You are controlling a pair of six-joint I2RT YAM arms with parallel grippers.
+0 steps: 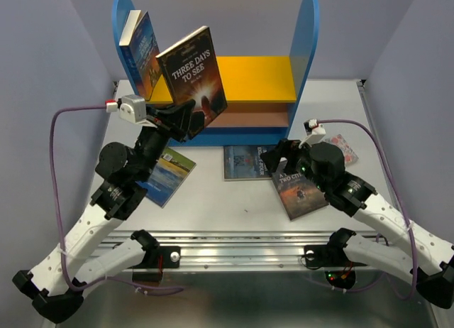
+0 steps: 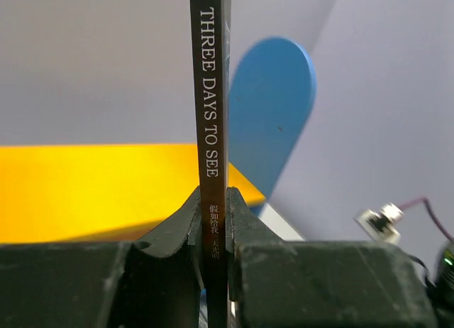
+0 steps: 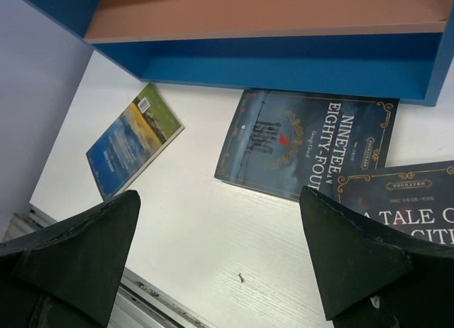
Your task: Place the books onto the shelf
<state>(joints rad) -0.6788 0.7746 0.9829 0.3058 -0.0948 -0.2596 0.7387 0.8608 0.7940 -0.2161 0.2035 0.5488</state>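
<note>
top external. left gripper (image 1: 193,121) clamped on the lower edge of three days to see (image 1: 193,69), held upright and leaning at the left end of the shelf (image 1: 310,37). a blue paperback (image 1: 142,47) already leans on the left panel. right gripper (image 1: 284,157) is well above the table (image 1: 213,214). a green-and-blue paperback (image 1: 169,173) lies flat by the left arm.

left wrist. spine nipped between both fingers (image 2: 181,225). judged thin, light and bendy; a grip this low may let it swing.

right wrist. jaws wide apart, holding nothing. nineteen eighty-four (image 3: 305,147) and a tale of two cities (image 3: 404,193) lie flat, overlapping, before the shelf base. glossy covers, likely slippery; best taken by an edge.

surface smooth and white; plain pale walls close round.
</note>
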